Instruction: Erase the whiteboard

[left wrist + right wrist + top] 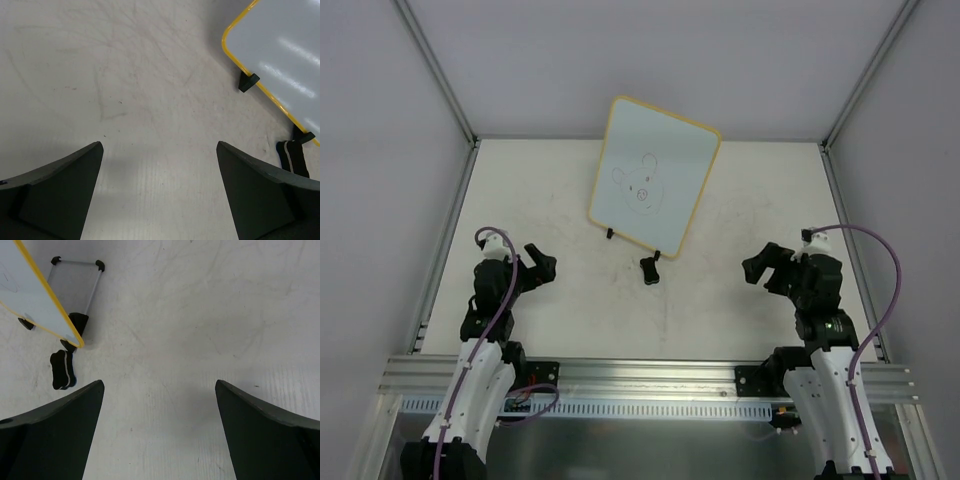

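Note:
The whiteboard (653, 175) stands tilted on two black feet at the back middle of the table. It has a yellow rim and a faint animal-face doodle (640, 186). It also shows in the left wrist view (280, 55) and the right wrist view (30, 300). A small black eraser block (649, 269) lies on the table just in front of the board; it shows in the right wrist view (62, 370) and the left wrist view (295, 158). My left gripper (539, 263) is open and empty, left of the eraser. My right gripper (767, 266) is open and empty, right of it.
Grey walls with metal posts close the table on the left, right and back. A metal rail (650, 378) runs along the near edge between the arm bases. The board's rear stand (75, 280) shows behind it.

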Controlling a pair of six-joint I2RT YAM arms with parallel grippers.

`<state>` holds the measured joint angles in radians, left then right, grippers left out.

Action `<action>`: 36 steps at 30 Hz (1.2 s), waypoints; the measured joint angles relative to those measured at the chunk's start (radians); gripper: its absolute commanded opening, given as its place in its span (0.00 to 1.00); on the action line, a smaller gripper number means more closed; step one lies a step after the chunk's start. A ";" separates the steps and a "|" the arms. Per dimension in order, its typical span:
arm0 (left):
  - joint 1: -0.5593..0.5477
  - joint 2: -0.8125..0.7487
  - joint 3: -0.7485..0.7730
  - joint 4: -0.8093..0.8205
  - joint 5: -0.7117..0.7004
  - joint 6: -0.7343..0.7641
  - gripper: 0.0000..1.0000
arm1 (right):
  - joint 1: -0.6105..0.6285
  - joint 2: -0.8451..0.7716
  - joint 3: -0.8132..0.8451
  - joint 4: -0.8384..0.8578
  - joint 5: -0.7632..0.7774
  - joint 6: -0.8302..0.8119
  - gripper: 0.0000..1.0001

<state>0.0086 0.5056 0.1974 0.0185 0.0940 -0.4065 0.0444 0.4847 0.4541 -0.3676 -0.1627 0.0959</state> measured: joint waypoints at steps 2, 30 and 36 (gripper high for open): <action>0.000 0.013 0.000 0.000 0.004 0.000 0.99 | 0.000 0.000 0.000 0.022 -0.001 0.001 0.99; 0.000 0.021 0.008 -0.001 0.037 0.001 0.99 | 0.010 0.740 0.276 0.851 -0.478 0.108 0.99; 0.000 0.034 0.011 0.000 0.036 0.002 0.99 | 0.013 0.867 0.394 0.908 -0.528 0.102 0.99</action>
<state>0.0086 0.5392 0.2081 0.0181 0.1303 -0.4049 0.0574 1.3521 0.8478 0.5407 -0.6907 0.1978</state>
